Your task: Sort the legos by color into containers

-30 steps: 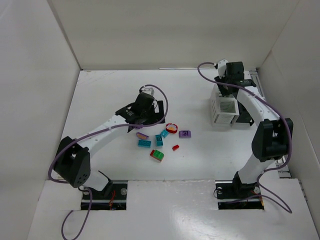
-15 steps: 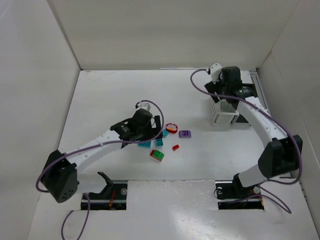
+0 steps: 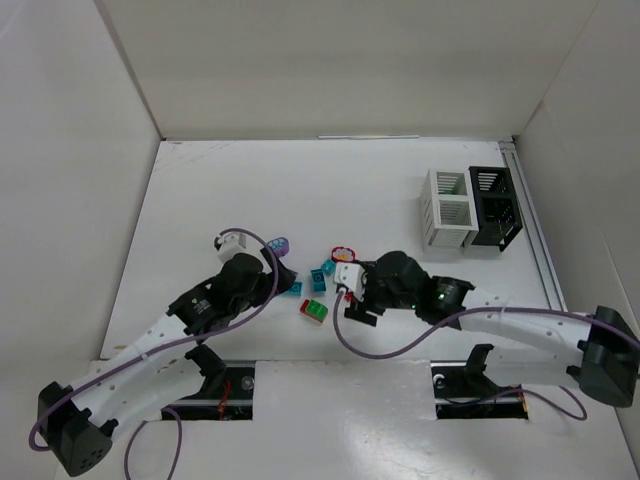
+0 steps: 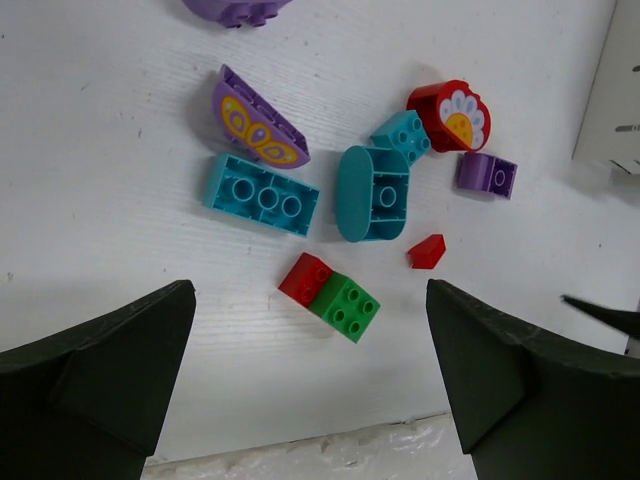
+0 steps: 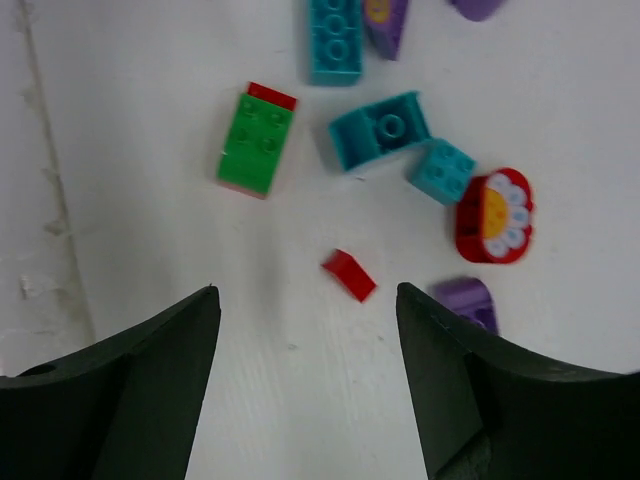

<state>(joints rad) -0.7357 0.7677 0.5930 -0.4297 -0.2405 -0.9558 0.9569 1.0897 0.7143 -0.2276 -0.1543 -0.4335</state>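
Note:
The legos lie in a loose cluster at the table's middle. In the left wrist view I see a red-and-green brick [image 4: 330,297], a long teal brick [image 4: 262,195], a rounded teal piece [image 4: 372,193], a purple butterfly piece [image 4: 258,120], a red flower piece [image 4: 450,112] and a tiny red piece [image 4: 426,251]. My left gripper [image 4: 312,400] hangs open above the cluster's left side [image 3: 283,278]. My right gripper [image 5: 308,390] is open too, just short of the tiny red piece [image 5: 349,274], over the cluster's right side [image 3: 352,290]. Neither holds anything. The white container [image 3: 447,208] and black container [image 3: 495,205] stand far right.
Another purple piece [image 3: 279,244] lies just behind the left gripper. White walls enclose the table on the left, back and right. A metal rail [image 3: 535,240] runs along the right edge beside the containers.
My right arm has swung from above the white container down to the lego cluster, and its jaws have opened. My left arm has drawn back toward the near edge, still open.

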